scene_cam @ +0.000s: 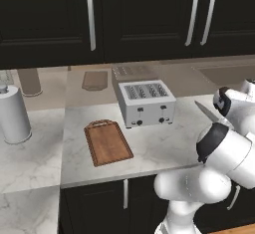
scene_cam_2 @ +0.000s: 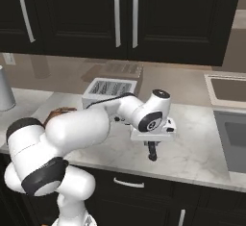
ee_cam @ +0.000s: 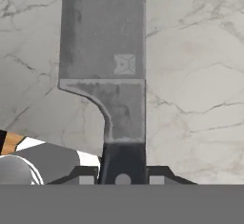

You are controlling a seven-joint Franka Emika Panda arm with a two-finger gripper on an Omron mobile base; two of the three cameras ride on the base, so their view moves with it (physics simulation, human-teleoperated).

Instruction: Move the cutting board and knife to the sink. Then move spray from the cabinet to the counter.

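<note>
Currently tool (ee_cam: 122, 174) grips knife (ee_cam: 107, 61) by its black handle above the surface (ee_cam: 200, 75); cutting board (scene_cam: 107, 142) lies near surface's front edge, beside toaster (scene_cam: 147, 102).

I count: knife (ee_cam: 102, 51) 1 | cutting board (scene_cam: 107, 142) 1 | toaster (scene_cam: 147, 103) 1 | paper-towel roll (scene_cam: 13, 114) 1 | sink (scene_cam_2: 233, 141) 1

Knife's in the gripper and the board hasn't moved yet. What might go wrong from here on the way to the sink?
1. The gripper holds the knife only at the handle end, with the long blade sticking out; a fast swing may twist it loose.
2. It hangs above bare counter, short of the sink; an early release would leave it on the marble.
3. The cutting board lies beside the toaster, so picking it up risks a bump.
</note>
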